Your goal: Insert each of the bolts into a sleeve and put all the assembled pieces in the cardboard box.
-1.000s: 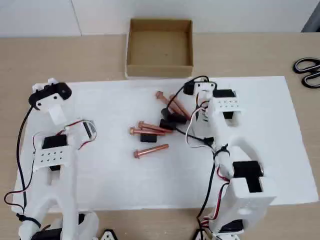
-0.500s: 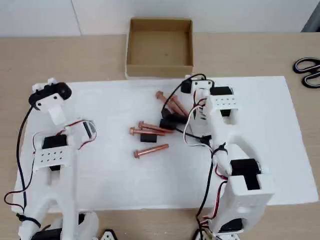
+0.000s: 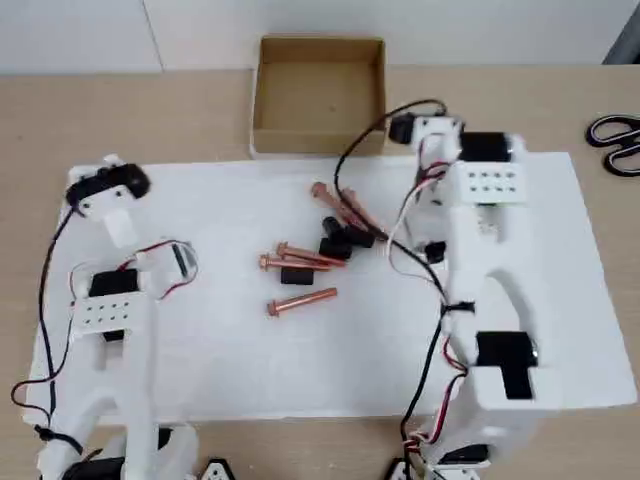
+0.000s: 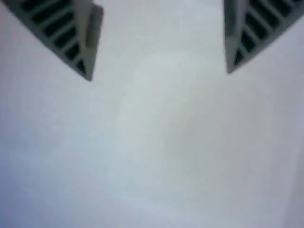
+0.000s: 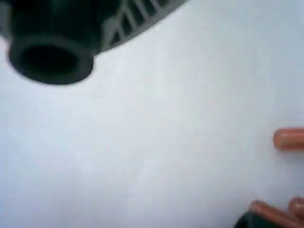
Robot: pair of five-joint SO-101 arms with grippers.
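Several copper bolts lie mid-sheet: one alone [image 3: 301, 300], a pair [image 3: 297, 259] and others [image 3: 342, 207] beside loose black sleeves [image 3: 338, 241]. Another sleeve [image 3: 296, 275] rests between the bolts. My right gripper [image 5: 61, 28] is shut on a black sleeve [image 5: 50, 56], held above the sheet with its bore showing; in the high view that sleeve [image 3: 435, 251] hangs right of the pile. Bolt ends [image 5: 289, 139] show at the edge of the right wrist view. My left gripper [image 4: 159, 73] is open over bare sheet at the far left [image 3: 104, 193]. The cardboard box [image 3: 265, 100] stands behind, with nothing in it.
A white sheet [image 3: 200, 340] covers the wooden table under both arms. Scissors [image 3: 615, 140] lie at the right edge of the table. The right arm's black cable [image 3: 360, 150] loops over the box's near right corner.
The right arm has risen from the sleeve pile and swung right and toward the box, carrying a black sleeve. The left arm has hardly moved.
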